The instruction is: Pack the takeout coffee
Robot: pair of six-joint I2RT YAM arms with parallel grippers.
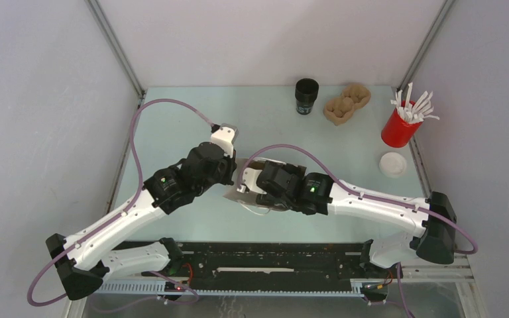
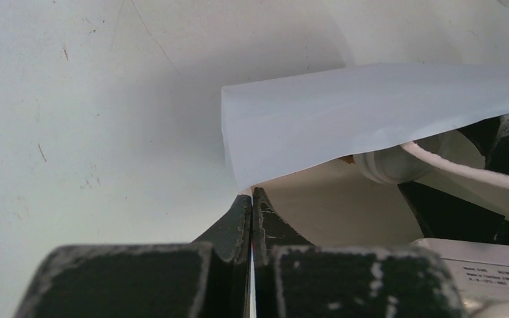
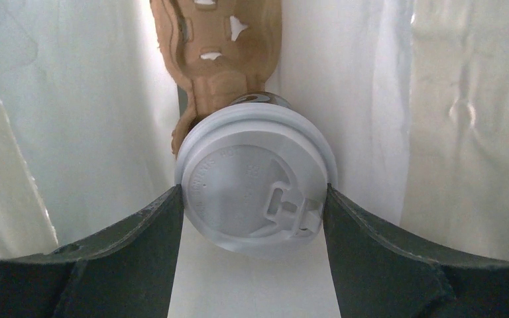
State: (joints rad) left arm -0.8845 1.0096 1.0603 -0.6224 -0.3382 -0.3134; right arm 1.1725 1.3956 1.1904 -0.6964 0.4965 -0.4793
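The takeout coffee (image 3: 248, 172), a black cup under a white domed lid, lies inside a white paper bag (image 3: 93, 99). My right gripper (image 3: 255, 193) is inside the bag and shut on the cup, one finger against each side of the lid. A brown pulp cup carrier (image 3: 222, 53) lies in the bag just beyond the cup. My left gripper (image 2: 252, 197) is shut on the edge of the bag's mouth (image 2: 371, 112), and the lid's rim (image 2: 394, 164) shows under the flap. In the top view both grippers (image 1: 228, 173) (image 1: 257, 184) meet at the bag (image 1: 238, 189) mid-table and hide most of it.
At the back stand a lidless black cup (image 1: 306, 96) and a second brown pulp carrier (image 1: 346, 104). A red cup of white sticks (image 1: 401, 126) and a loose white lid (image 1: 393, 163) sit at the right edge. A white string handle (image 2: 464, 169) hangs from the bag.
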